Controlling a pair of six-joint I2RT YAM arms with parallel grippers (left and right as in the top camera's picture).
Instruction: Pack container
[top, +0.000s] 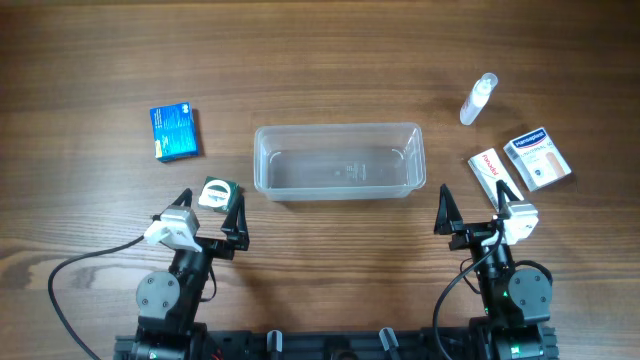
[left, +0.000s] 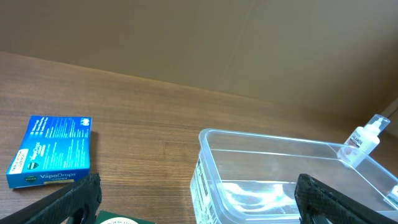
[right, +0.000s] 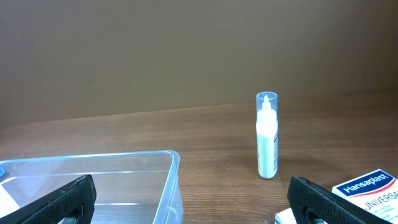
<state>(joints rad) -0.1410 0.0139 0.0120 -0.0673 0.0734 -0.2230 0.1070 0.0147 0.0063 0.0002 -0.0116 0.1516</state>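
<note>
The clear plastic container (top: 340, 160) stands empty at the table's middle; it also shows in the left wrist view (left: 292, 180) and the right wrist view (right: 93, 180). A blue box (top: 174, 132) lies to its left, also in the left wrist view (left: 53, 151). A green and white box (top: 217, 192) lies on the table, beyond and below the fingers of my left gripper (top: 208, 212), which is open. A spray bottle (top: 478, 99), a red and white box (top: 494, 175) and a Hansaplast box (top: 536, 158) lie at the right. My right gripper (top: 470, 212) is open and empty near the front edge.
The spray bottle stands upright in the right wrist view (right: 267, 135), with the Hansaplast box (right: 367, 190) at the lower right. Black cables run from both arm bases at the front edge. The wooden table (top: 320, 60) stretches behind the container.
</note>
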